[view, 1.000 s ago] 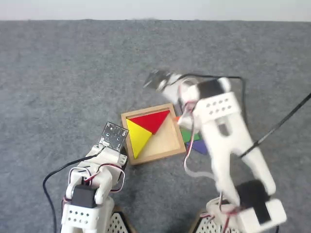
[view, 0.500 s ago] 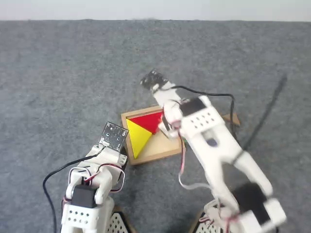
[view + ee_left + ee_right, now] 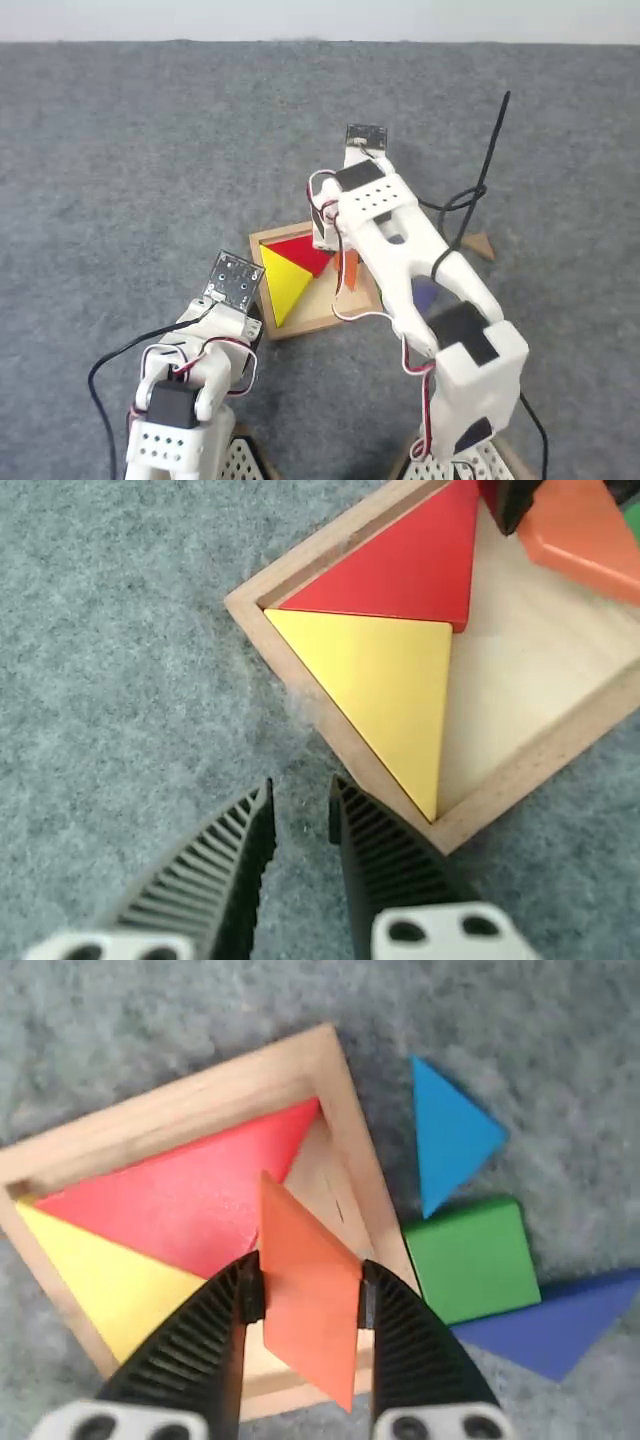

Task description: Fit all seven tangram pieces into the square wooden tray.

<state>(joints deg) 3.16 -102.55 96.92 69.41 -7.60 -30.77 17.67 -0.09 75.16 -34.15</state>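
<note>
The square wooden tray (image 3: 325,318) holds a red triangle (image 3: 303,250) and a yellow triangle (image 3: 284,284), set edge to edge. My right gripper (image 3: 305,1295) is shut on an orange parallelogram (image 3: 310,1300), held tilted just above the tray's bare half (image 3: 325,1185). That orange piece (image 3: 348,268) also peeks out under the right arm (image 3: 390,230). My left gripper (image 3: 300,800) hovers over the carpet just outside the tray rim (image 3: 320,540) near the yellow triangle (image 3: 390,690). Its fingers stand slightly apart with nothing between them.
On the carpet beside the tray lie a blue triangle (image 3: 450,1140), a green square (image 3: 470,1260) and a dark blue triangle (image 3: 560,1325). A small tan triangle (image 3: 479,245) lies farther right. A black cable (image 3: 480,180) arcs above the right arm.
The right arm swung from the loose pieces at the tray's right side to over the tray, carrying the orange parallelogram. The left arm has not moved.
</note>
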